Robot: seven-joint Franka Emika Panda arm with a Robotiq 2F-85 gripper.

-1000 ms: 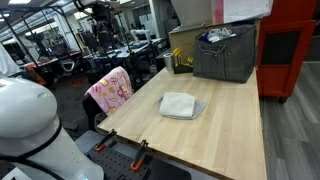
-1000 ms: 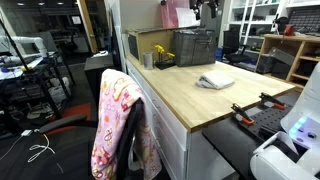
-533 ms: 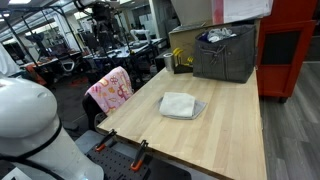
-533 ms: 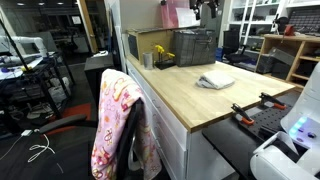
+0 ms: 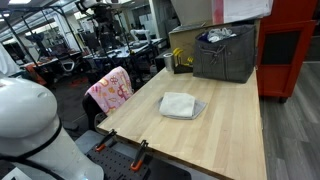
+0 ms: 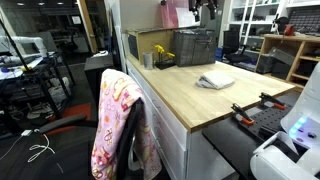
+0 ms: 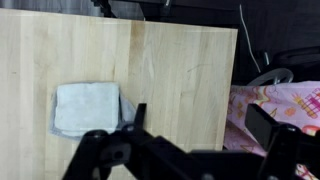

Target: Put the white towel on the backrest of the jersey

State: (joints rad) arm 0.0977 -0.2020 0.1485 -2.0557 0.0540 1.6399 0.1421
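Pale wooden surface [image 7: 180, 60] carries the folded white towel [image 7: 88, 108] near its middle, lying right of the hand [image 7: 198, 118], whose jaws gape wide and empty; the pink jersey [image 7: 295, 95] drapes the chair backrest to the left.

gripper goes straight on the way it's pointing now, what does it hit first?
Probably the bare wooden tabletop, not the white towel. In the wrist view the open gripper points at wood just beside the towel. Its height is unclear.

Wooden table [image 5: 230, 130] with a bin [image 5: 225, 55]
The grey bin stood at the table's far end, beside a red cabinet [image 5: 287, 50].
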